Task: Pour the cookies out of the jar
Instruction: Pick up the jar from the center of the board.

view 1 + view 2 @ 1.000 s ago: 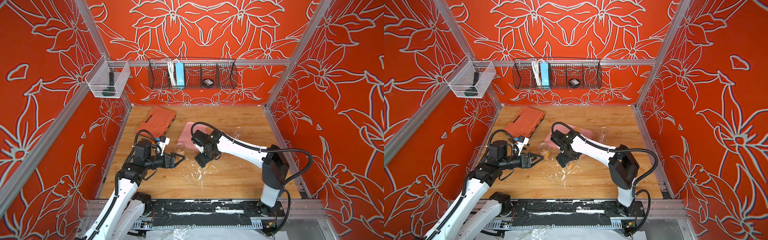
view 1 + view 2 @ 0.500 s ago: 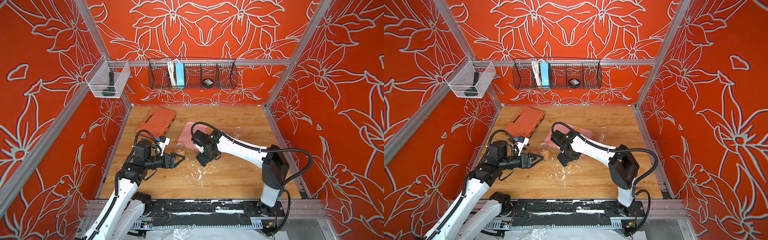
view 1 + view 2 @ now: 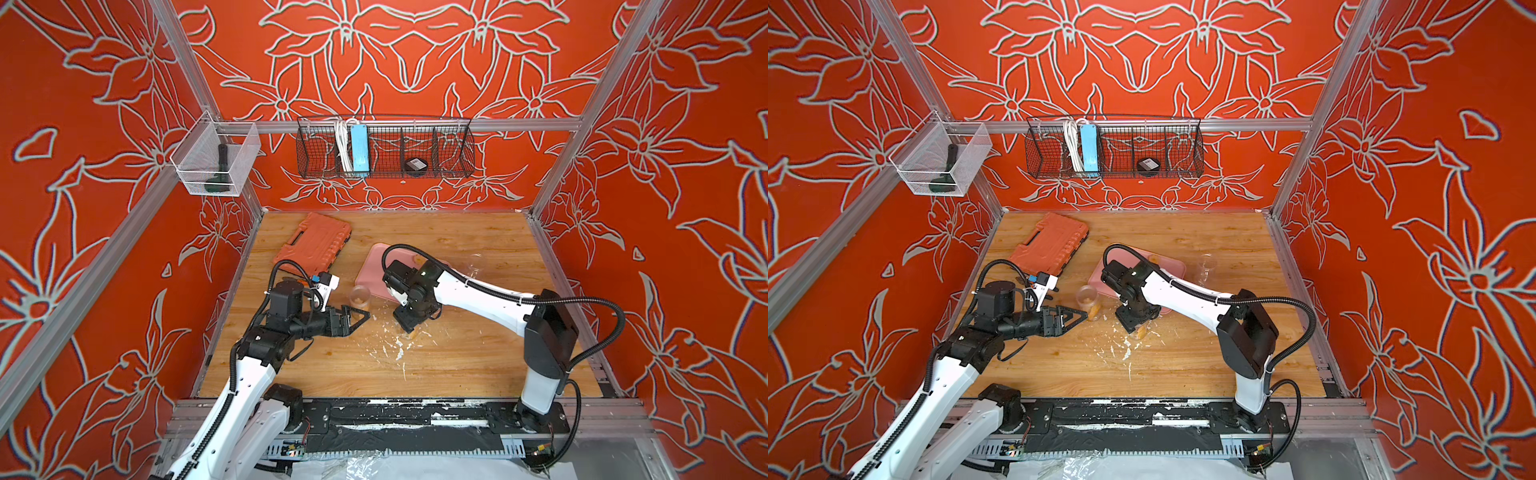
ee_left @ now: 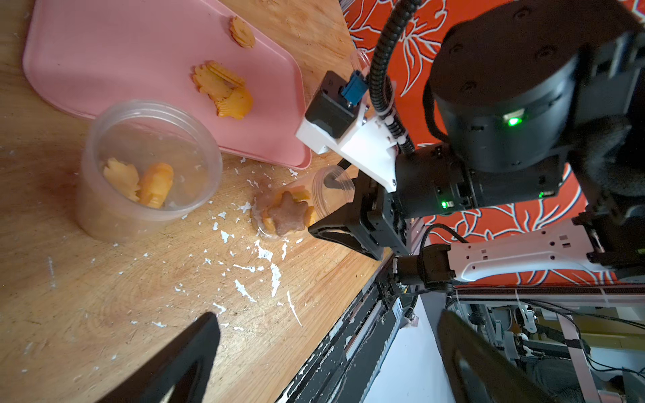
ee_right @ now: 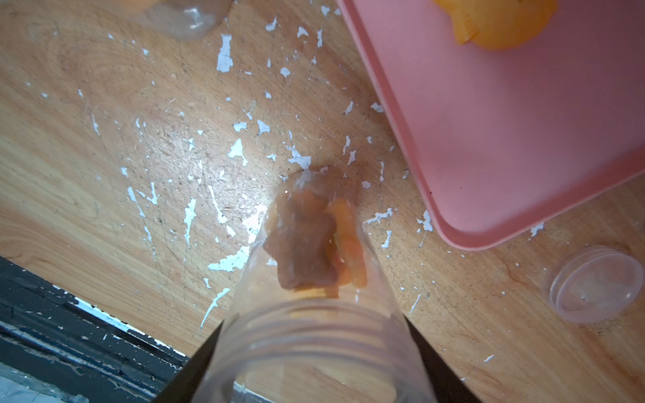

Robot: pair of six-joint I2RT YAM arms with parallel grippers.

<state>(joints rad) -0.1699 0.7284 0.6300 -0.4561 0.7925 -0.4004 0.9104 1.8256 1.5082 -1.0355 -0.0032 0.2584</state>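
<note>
Jaws: R gripper (image 5: pixel 313 333) clamped on jar (image 5: pixel 309 300), L gripper (image 4: pixel 326 322) wide apart; cookies (image 5: pixel 302 244) inside blurred thru plastic.

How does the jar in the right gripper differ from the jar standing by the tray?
Pose: the gripped jar is nearly upright, base toward the table, in the right gripper; the standing jar is upright and free.
Width: the standing jar looks wider.
Contents: the gripped jar holds a brown star cookie plus orange ones; the standing jar holds two orange cookies.
Both are clear and lidless.
</note>
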